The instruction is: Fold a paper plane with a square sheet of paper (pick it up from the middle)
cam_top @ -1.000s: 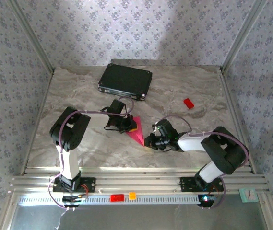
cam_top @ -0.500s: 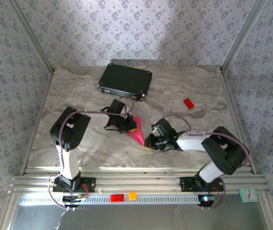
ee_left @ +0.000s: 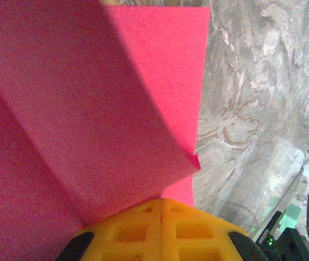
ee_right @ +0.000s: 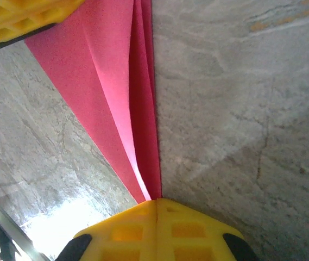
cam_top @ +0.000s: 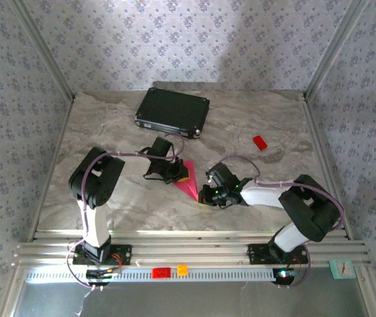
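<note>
From above, the paper plane (cam_top: 189,183) is a slim magenta-pink dart, matte and sharply creased. It lies on the veined grey marble counter (cam_top: 254,112), nearer the arm bases than the flat black case (cam_top: 172,112). The left gripper (cam_top: 174,173) sits on the plane's wide end, the end toward the case. The right gripper (cam_top: 204,196) sits on the pointed end, farther from the case. A small red block (cam_top: 260,142) lies to the right of the case. Since a second ago the right gripper has edged slightly toward the case, while the plane and the left gripper have not moved.

In the left wrist view, layered pink flaps with a grainy surface fan out from yellow waffle-moulded fingers (ee_left: 127,234). The fingers are pressed together, clenched on the paper.

In the right wrist view, narrow pink folds taper straight into the seam between the right gripper's closed yellow fingers, which clamp the plane's tip against the marble.
</note>
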Available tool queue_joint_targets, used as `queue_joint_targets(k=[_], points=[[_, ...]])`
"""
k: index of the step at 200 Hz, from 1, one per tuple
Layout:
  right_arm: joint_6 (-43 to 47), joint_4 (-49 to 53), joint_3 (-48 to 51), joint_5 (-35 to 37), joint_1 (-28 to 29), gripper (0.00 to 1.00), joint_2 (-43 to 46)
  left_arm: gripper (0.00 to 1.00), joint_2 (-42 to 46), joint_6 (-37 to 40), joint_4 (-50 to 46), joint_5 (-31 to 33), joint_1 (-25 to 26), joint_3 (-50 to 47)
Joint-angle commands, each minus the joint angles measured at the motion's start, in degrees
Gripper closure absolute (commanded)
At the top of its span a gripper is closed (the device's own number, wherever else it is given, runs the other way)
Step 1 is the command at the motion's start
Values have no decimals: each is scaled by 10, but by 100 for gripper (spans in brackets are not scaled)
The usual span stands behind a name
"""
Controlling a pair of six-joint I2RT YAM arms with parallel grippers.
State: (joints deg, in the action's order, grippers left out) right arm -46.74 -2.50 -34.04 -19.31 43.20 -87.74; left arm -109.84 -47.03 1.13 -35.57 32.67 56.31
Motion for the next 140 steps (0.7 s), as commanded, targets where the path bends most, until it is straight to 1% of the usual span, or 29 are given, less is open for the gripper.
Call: queue_joint_targets(k=[1,17,40,73,88,105,140], points=[[33,132,-19,31,13,91,-2,93,-18,3,-21,23,-1,-9],[34,149,-25,35,12,88,12,94,-18,4,-22,25,-1,-9],[23,139,-28,23,2,87,55,94,-18,8,-26,26,-1,-8],[9,81,-32,-23,-31,97,91,94,-20,9,-25,26,0,-9],[8,58,-44,-45,-40,99,79,94,-20,8,-25,27,0,-9],[7,37,-72,-76,-41,100,41,94,-22,8,-24,26,0,-9],[4,30,-121,-79,-26,100,-34,94,-25,9,-26,25,0,-5]])
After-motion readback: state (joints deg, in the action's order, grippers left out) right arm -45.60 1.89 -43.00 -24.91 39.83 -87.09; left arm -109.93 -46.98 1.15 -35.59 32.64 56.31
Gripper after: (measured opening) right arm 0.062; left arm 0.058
